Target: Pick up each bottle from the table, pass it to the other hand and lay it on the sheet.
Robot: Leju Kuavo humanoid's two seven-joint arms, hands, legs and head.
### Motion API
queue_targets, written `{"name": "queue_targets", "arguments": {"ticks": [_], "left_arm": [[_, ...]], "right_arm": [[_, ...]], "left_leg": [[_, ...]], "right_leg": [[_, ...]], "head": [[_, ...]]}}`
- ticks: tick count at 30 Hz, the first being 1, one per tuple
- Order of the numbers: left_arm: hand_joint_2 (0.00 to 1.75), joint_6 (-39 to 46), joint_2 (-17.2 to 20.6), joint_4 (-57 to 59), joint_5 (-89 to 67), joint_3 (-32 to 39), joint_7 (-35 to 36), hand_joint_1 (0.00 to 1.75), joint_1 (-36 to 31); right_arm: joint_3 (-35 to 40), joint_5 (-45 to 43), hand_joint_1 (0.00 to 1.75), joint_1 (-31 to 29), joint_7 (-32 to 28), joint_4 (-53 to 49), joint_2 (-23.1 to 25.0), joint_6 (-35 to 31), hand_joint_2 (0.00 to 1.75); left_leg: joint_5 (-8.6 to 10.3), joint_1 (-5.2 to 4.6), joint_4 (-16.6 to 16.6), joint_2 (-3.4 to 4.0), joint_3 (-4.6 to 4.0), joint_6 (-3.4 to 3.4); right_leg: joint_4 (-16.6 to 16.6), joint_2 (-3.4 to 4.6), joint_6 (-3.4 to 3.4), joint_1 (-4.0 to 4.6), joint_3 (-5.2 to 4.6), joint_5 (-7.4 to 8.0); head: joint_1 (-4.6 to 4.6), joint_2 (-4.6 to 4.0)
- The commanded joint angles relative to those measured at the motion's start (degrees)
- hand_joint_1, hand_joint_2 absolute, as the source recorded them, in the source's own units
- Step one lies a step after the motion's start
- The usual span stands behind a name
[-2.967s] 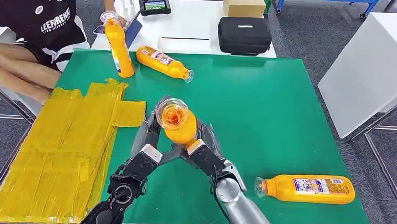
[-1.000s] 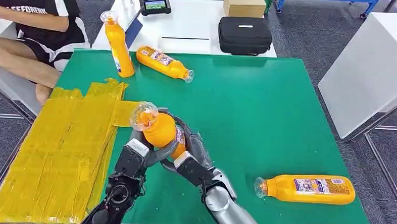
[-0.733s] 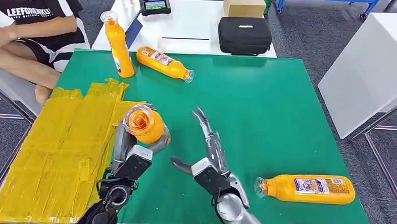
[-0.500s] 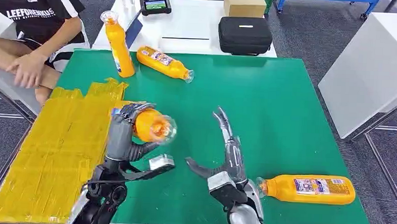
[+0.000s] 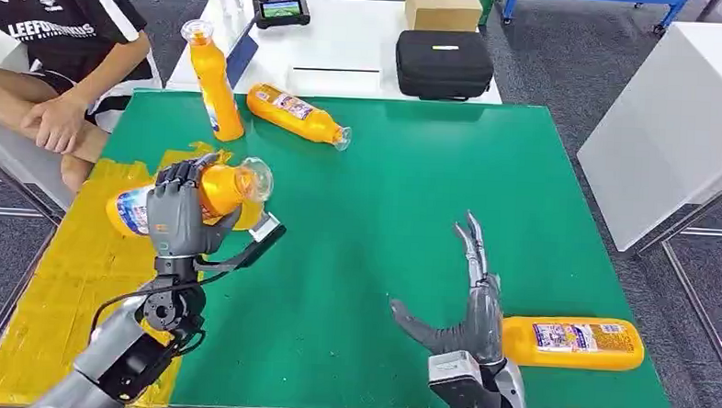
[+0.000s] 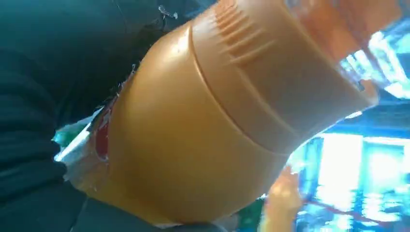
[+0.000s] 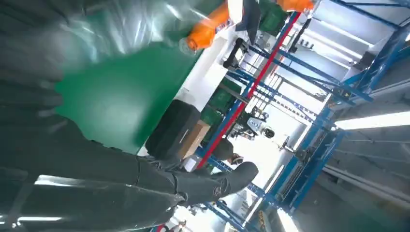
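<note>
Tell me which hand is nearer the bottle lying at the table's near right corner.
Right. The right hand hangs open just beside that bottle; the left hand is across the table, gripping another bottle.

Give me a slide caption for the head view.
Left hand carries an orange bottle over the yellow sheet; right hand open.

Looking down and forward from high over the green rectangular table mat [image 5: 449,217]; wrist views pressed close behind each hand, sharing that mat and the orange plastic bottles [image 7: 205,30].

Right robot hand [image 5: 471,305] hides btl [image 5: 572,343] neck.
</note>
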Motion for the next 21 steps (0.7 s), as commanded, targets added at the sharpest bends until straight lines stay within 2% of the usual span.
{"name": "queue_targets", "arguments": {"ticks": [1, 5, 9, 12, 17, 18, 19, 20, 21], "left_arm": [[1.75, -4.0, -0.4, 29.7, -0.1, -17.0, 1.3, 1.75, -13.9], [1.75, -7.2, -2.6, 39.1, -0.1, -14.3, -2.7, 1.75, -16.9], [1.75, -8.3, -4.0, 45.1, -0.1, -10.1, -6.5, 1.75, -17.7], [1.75, -8.3, -4.0, 45.1, -0.1, -10.1, -6.5, 1.75, -17.7], [1.75, -10.2, -4.2, 47.0, -0.1, -8.5, -7.1, 1.75, -16.3], [1.75, -10.9, -4.9, 47.8, -0.1, -6.3, -8.6, 1.75, -16.1], [1.75, -10.7, -5.0, 47.9, -0.1, -6.2, -8.6, 0.28, -16.1], [1.75, -11.1, -5.3, 48.4, -0.1, -7.0, -7.6, 0.0, -16.4], [1.75, -11.1, -5.3, 48.4, -0.1, -7.0, -7.6, 0.0, -16.4]], "right_arm": [[-4.8, 5.2, 0.0, 0.0, 1.8, -0.3, -2.5, -2.2, 1.75], [-6.3, 10.2, 0.0, -1.0, 4.3, 1.2, -3.4, -0.6, 1.75], [-9.4, 19.5, 0.0, -0.3, 9.8, 0.3, -2.2, 2.3, 1.75], [-9.4, 19.5, 0.0, -0.3, 9.8, 0.3, -2.2, 2.3, 1.75], [-10.8, 25.8, 0.0, 1.6, 12.5, -1.0, -0.7, 6.6, 1.75], [-11.3, 26.8, 0.0, 1.3, 13.1, -1.1, -0.2, 7.6, 1.75], [-11.4, 27.0, 0.0, 1.2, 13.3, -1.2, -0.1, 7.8, 1.75], [-11.9, 28.1, 0.0, 1.1, 14.0, -1.8, 0.1, 9.3, 1.75], [-11.9, 28.1, 0.0, 1.1, 14.0, -1.8, 0.1, 9.3, 1.75]], "left_leg": [[-0.05, 0.14, 0.0, -0.2, 0.26, -0.32], [-0.15, 0.21, 0.1, -0.2, 0.27, -0.41], [-0.05, 0.09, 0.0, 0.07, 0.09, -0.21], [-0.07, 0.1, 0.0, -0.01, 0.11, -0.24], [-0.1, 0.12, 0.1, 0.02, 0.12, -0.25], [-0.13, 0.14, 0.1, 0.02, 0.15, -0.29], [-0.04, 0.08, 0.0, 0.05, 0.05, -0.19], [-0.08, 0.12, 0.1, 0.07, 0.07, -0.24], [-0.13, 0.15, 0.1, 0.05, 0.09, -0.32]], "right_leg": [[-0.1, -0.34, -0.04, 0.13, 0.38, -0.1], [0.0, -0.43, -0.04, 0.2, 0.43, -0.18], [0.0, -0.05, -0.02, 0.08, 0.14, -0.03], [0.0, -0.16, -0.03, 0.1, 0.17, -0.08], [0.0, -0.12, -0.03, 0.11, 0.18, -0.1], [0.0, -0.13, -0.04, 0.13, 0.21, -0.12], [0.0, -0.05, -0.02, 0.08, 0.09, -0.03], [0.0, -0.05, -0.03, 0.11, 0.12, -0.06], [0.1, -0.1, -0.04, 0.15, 0.17, -0.11]], "head": [[0.02, 0.0], [0.02, 0.0], [0.02, 0.0], [0.02, 0.0], [0.02, 0.0], [0.02, 0.0], [0.02, 0.0], [0.0, 0.0], [0.02, 0.0]]}}
